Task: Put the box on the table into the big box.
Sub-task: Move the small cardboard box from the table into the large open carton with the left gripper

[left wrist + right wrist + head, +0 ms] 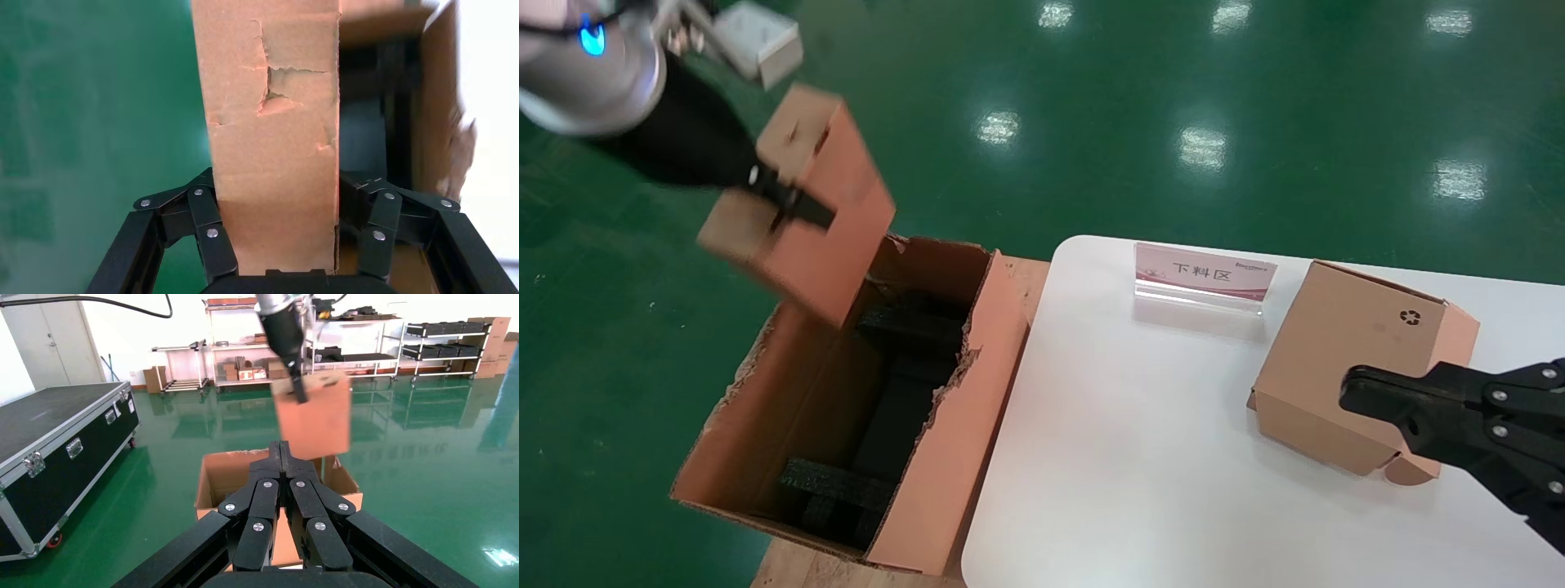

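Above the far end of the big box (944, 425), the box (805, 204) hangs tilted, long axis slanting down toward the opening, clamped by the left gripper (789, 200). Carrying step; next, I judge, lower and release. Right gripper (1348, 392) waits closed over the table (1132, 457).

Matt brown cardboard box (809, 204), torn rough-edged cardboard big box (944, 425), smooth white table (1140, 457), glossy green floor (1173, 98).

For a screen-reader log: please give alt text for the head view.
The left gripper holds the box tilted above the big box, beside the table. The right gripper, shut, rests by the recycling-symbol box.
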